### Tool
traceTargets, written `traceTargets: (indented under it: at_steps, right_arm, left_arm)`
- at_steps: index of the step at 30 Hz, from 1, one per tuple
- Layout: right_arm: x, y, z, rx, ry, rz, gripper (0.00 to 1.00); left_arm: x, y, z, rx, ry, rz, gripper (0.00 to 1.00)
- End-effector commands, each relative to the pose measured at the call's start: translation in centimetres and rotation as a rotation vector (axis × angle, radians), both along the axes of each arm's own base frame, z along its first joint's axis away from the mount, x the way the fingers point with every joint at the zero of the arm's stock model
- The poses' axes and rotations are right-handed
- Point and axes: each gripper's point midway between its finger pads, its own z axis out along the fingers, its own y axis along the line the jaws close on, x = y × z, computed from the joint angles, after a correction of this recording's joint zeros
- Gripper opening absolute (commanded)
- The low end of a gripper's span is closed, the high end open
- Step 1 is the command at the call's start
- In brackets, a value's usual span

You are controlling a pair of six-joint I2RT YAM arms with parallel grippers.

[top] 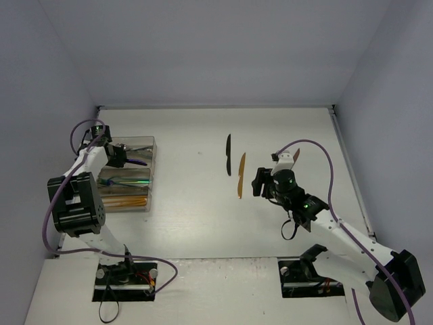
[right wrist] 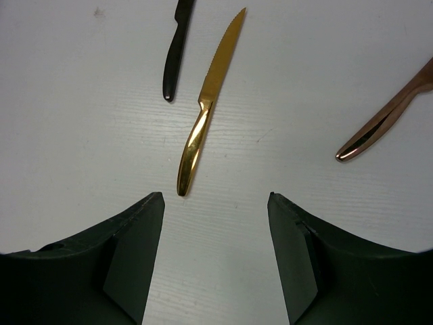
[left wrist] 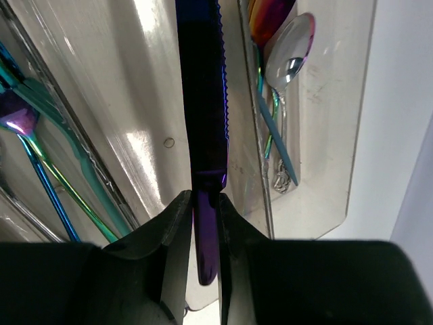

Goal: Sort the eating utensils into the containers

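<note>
My left gripper (left wrist: 206,200) is shut on the handle of a dark blue-purple knife (left wrist: 203,101), whose serrated blade reaches out over a compartment of the clear tray (left wrist: 318,135). In the top view this gripper (top: 122,154) hangs over the tray's far end (top: 150,143). Spoons (left wrist: 291,61) lie in the neighbouring compartment and iridescent forks (left wrist: 40,156) in another. My right gripper (right wrist: 215,198) is open above the bare table, just short of the handle of a gold knife (right wrist: 203,108). A black knife (right wrist: 174,54) lies beyond it, and a copper utensil handle (right wrist: 385,122) is to the right.
In the top view the gold knife (top: 241,175) and black knife (top: 229,154) lie mid-table, left of the right gripper (top: 259,183). The copper utensil (top: 296,157) lies behind it. Gold utensils (top: 125,200) fill the tray's nearest compartment. Walls close in the table.
</note>
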Motion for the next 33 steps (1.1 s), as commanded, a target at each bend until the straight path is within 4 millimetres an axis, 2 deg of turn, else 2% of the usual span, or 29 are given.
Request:
traceTargets:
  at_steps: [1, 9, 15, 20, 23, 25, 29, 33]
  right_arm:
    - [0.9, 0.2, 0.6, 0.016, -0.027, -0.01, 0.6]
    - [0.9, 0.0, 0.6, 0.012, -0.029, -0.017, 0.6]
    - [0.8, -0.1, 0.5, 0.01, -0.028, -0.02, 0.6]
    - [0.9, 0.0, 0.3, 0.004, -0.023, -0.021, 0.6]
    - [1.0, -0.1, 0.3, 0.001, -0.023, -0.025, 0.6]
    - [1.2, -0.2, 0.3, -0.007, -0.025, -0.036, 0.61]
    - [1.9, -0.3, -0.1, -0.026, -0.008, -0.064, 0.61]
    - [3.4, 0.4, -0.9, -0.046, 0.037, -0.084, 0.62]
  left_arm:
    - [3.3, -1.7, 4.3, -0.01, -0.161, -0.021, 0.0]
    - [4.2, -3.5, 3.1, -0.027, -0.15, -0.044, 0.01]
    - [3.8, -4.2, 1.9, -0.047, -0.128, -0.041, 0.07]
    - [3.2, -4.3, 2.1, -0.047, -0.14, -0.042, 0.13]
    - [3.3, -4.4, 3.6, -0.026, -0.179, -0.074, 0.17]
    - [3.3, -5.1, 5.5, 0.017, -0.217, -0.142, 0.23]
    - [2.9, -7.3, 9.0, 0.151, -0.259, -0.346, 0.51]
    - [2.4, -13.3, 11.8, 0.303, -0.297, -0.623, 0.64]
